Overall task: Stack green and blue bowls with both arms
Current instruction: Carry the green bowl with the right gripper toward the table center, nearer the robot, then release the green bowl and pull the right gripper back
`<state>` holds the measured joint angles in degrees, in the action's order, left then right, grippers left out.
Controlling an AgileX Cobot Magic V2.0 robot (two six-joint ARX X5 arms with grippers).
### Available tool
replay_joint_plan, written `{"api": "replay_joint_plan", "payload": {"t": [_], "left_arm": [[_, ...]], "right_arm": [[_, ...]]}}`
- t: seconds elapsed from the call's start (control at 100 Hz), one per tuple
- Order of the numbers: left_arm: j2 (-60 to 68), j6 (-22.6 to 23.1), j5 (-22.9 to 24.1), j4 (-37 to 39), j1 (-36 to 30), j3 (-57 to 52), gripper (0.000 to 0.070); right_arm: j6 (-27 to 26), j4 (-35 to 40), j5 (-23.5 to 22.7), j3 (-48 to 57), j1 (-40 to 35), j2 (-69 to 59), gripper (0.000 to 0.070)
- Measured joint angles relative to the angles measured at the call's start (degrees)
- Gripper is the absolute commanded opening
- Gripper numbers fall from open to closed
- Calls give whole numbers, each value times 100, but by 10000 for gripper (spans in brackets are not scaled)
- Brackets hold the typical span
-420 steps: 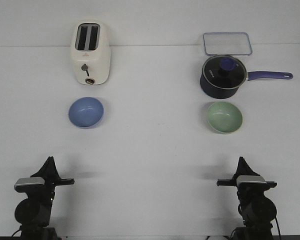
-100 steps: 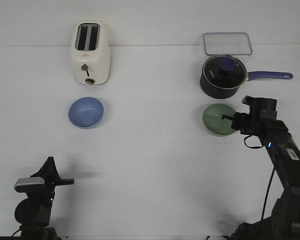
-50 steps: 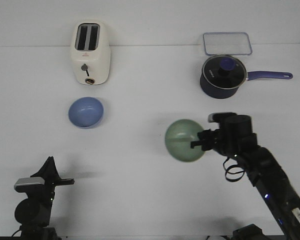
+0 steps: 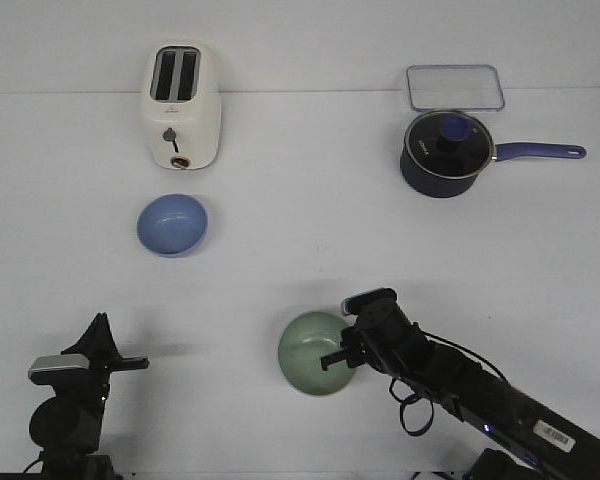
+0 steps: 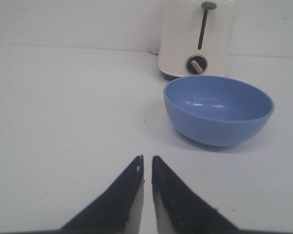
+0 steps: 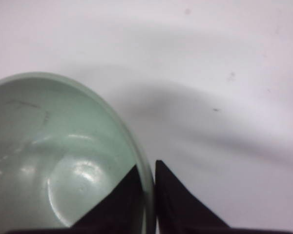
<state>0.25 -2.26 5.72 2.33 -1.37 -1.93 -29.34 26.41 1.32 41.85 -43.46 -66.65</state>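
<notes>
The right gripper (image 4: pixel 332 360) pinches the green bowl (image 4: pixel 315 352) by its rim at lower centre, presumably to leave its mouth free for stacking, while the left gripper (image 5: pixel 146 170), closed on nothing, faces the blue bowl (image 4: pixel 172 224).

My right pincer (image 4: pixel 332 361) sits low and centre with one bowl (image 4: pixel 313 352) at its left; the other bowl (image 4: pixel 172 224) lies upper left below the toaster (image 4: pixel 181 104); the saucepan (image 4: pixel 446 153) sits upper right below the lid (image 4: pixel 454 87)
</notes>
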Motion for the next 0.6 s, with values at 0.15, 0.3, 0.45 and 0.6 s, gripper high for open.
{"api": "replay_joint_plan", "payload": {"t": [0.15,0.3,0.45,0.6], "left_arm": [[0,0,0,0,0,0,12],[0,2,0,0,0,0,12],[0,0,0,0,0,0,12],[0,0,0,0,0,0,12]], "right_arm": [[-28,-37,22,-7,2,-284,0],[-35,-109,20,-7,2,-492,16],[-37,-103,17,-7,2,-505,181],[-33,-107,15,-7,2,-505,321]]}}
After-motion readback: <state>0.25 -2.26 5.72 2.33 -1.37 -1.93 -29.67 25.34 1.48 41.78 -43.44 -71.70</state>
